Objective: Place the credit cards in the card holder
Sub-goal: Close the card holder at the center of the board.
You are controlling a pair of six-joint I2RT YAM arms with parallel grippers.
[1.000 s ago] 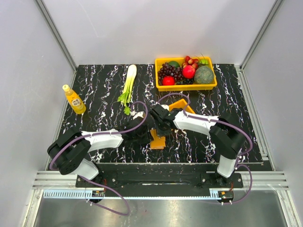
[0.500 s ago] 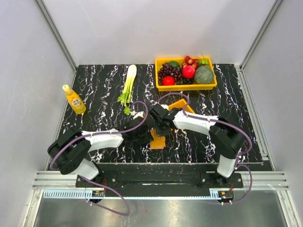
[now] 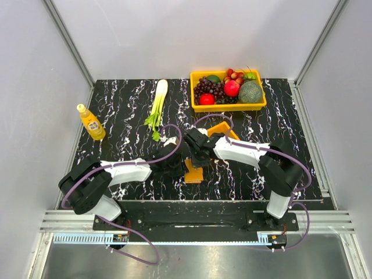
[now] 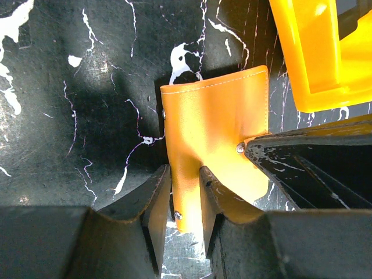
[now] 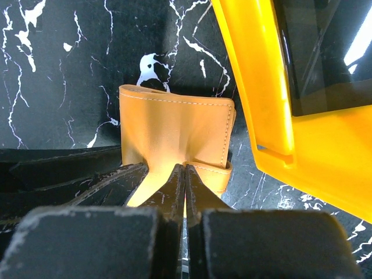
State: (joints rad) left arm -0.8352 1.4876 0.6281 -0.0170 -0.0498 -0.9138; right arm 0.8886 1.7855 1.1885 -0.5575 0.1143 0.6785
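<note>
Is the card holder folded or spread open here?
Folded: the card holder shows only its stitched outer face, two layers stacked at one corner, no slots visible.

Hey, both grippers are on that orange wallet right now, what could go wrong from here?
1. The left gripper is around the card holder only near one edge, not yet pinching it; if the arms pull against each other, it may slip free.
2. The right gripper appears shut on just a thin flap, so that hold could slip too.
3. The orange tray sits close beside it; either arm might knock it.
</note>
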